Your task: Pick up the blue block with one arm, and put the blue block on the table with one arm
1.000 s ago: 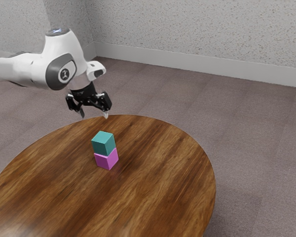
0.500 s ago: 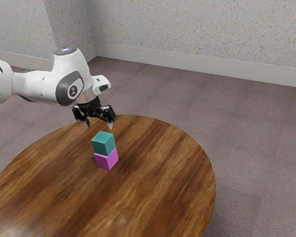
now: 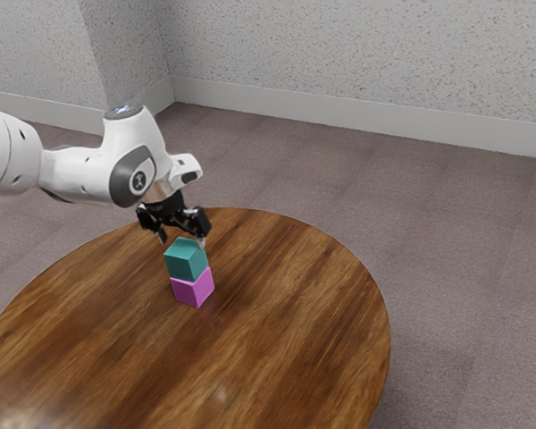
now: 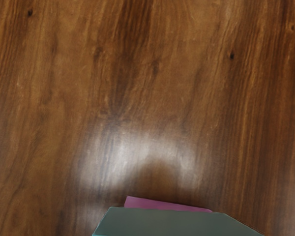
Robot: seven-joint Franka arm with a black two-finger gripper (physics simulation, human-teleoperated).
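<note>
The teal-blue block [image 3: 186, 260] rests on top of a magenta block [image 3: 193, 288] in the exterior view. My gripper [image 3: 182, 240] is open, pointing down at the top of the blue block. One fingertip is near the block's upper left corner and the other by its upper right corner; whether they touch it I cannot tell. In the wrist view the blue block [image 4: 172, 222] lies just under the hand, with a strip of the magenta block [image 4: 164, 204] behind it.
Both blocks stand on a round wooden table [image 3: 286, 313], whose curved far edge passes behind the gripper. Bare wood [image 4: 137, 73] spreads beyond the stack in the wrist view. A grey floor and pale walls surround the table.
My open gripper has come down, drifting slightly toward the exterior view's right, and reached the top of the stack. The blue block has shifted very slightly toward that view's left.
</note>
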